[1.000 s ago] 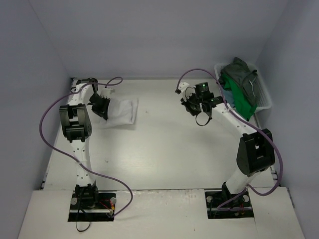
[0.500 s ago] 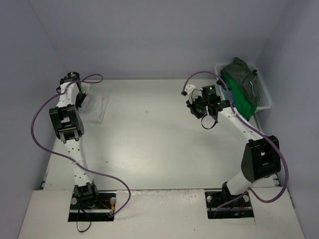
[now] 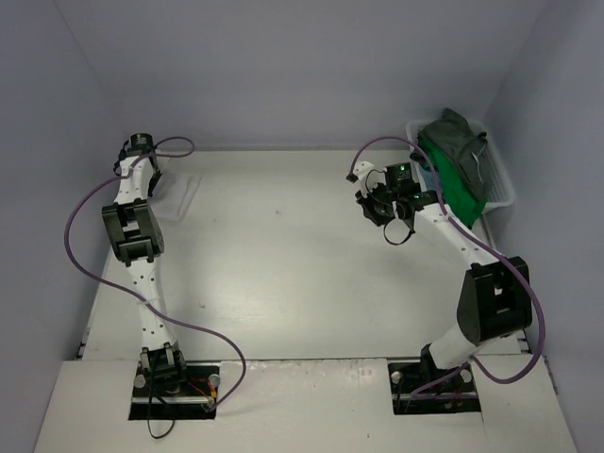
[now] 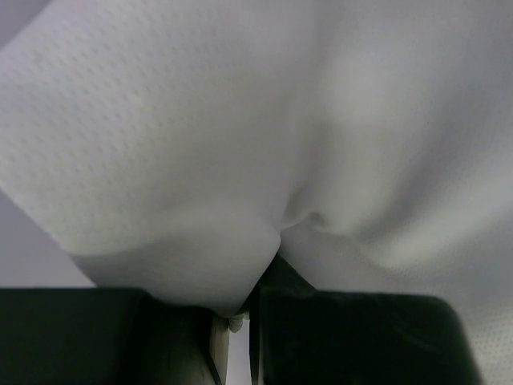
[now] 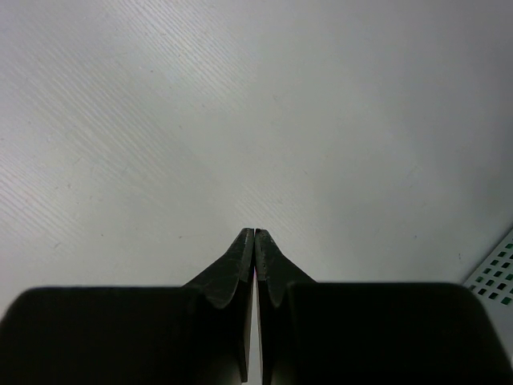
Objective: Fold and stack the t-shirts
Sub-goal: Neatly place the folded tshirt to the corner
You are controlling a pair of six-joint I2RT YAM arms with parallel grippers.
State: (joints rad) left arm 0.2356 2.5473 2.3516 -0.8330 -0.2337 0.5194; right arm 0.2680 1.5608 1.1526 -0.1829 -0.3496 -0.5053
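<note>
Far left: left pincer (image 3: 151,181) sits at the back-left corner of the pale counter (image 3: 283,264), jaws nearly closed on a fold of the white dimpled-knit t-shirt (image 3: 181,194). In the wrist view the cloth (image 4: 200,144) fills the frame, with only a thin pucker caught at the tips (image 4: 240,313).

Risk: the bite looks shallow. A pull or lift could slip it free, or drag one layer and undo the fold. The side wall is close, so the cloth may bunch against it.

Right: right pincer (image 3: 377,208) is fully closed on nothing (image 5: 255,237), above bare counter just beside the white plastic mesh basket (image 3: 503,184).

The basket holds the dark grey-green t-shirt (image 3: 461,140) over the bright green one (image 3: 453,193), with a teal-blue sliver (image 3: 427,162).

Risk: reaching in with jaws closed just pokes the cloth. The tips could snag the mesh or take two shirts together.
</note>
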